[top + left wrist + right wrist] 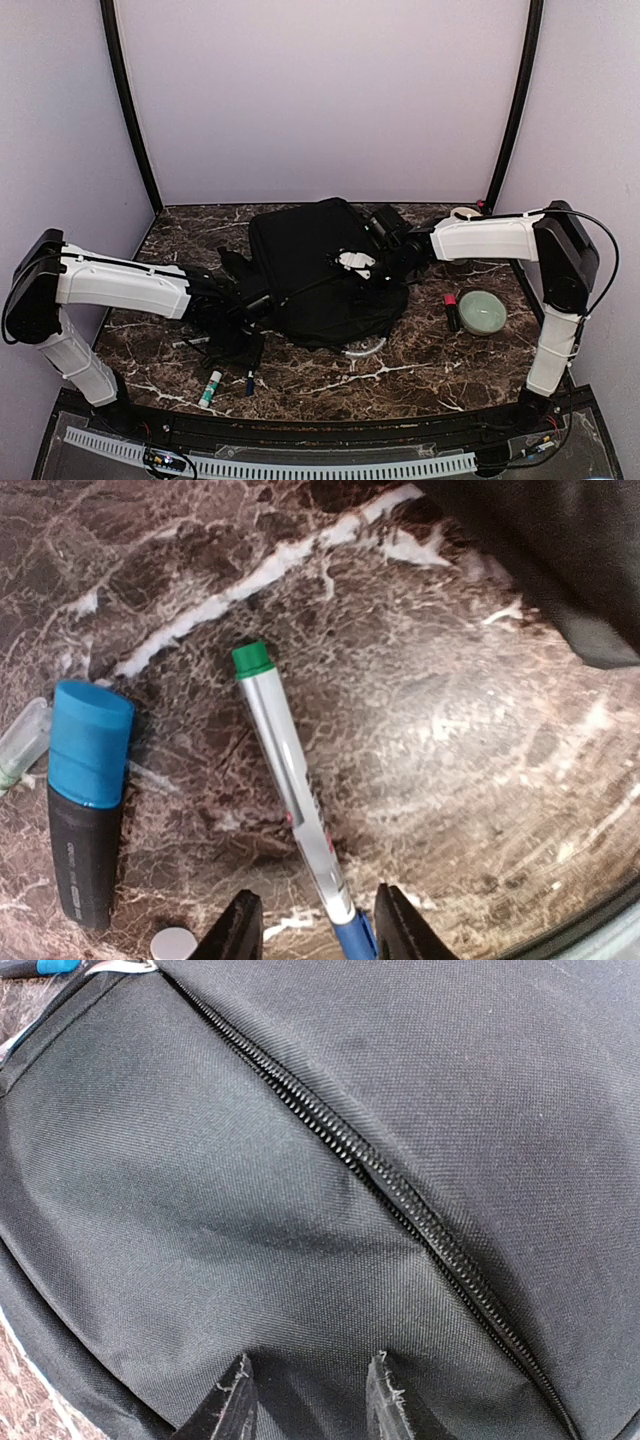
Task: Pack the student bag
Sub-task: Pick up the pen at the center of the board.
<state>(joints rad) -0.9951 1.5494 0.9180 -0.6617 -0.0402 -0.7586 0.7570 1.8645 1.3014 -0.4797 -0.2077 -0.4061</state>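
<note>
Marble tabletop (420,360) bears the black, zip-seamed student bag (300,260) (left pincer (315,898), right pincer (309,1362) both parted).

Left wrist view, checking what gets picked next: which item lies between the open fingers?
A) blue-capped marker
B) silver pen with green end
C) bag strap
B: the silver pen runs between the fingers of the left gripper; the blue-capped marker lies off to one side.

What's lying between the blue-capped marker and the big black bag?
In the left wrist view, a silver pen with a green cap lies between the marker and the student bag; otherwise bare marble table.
</note>
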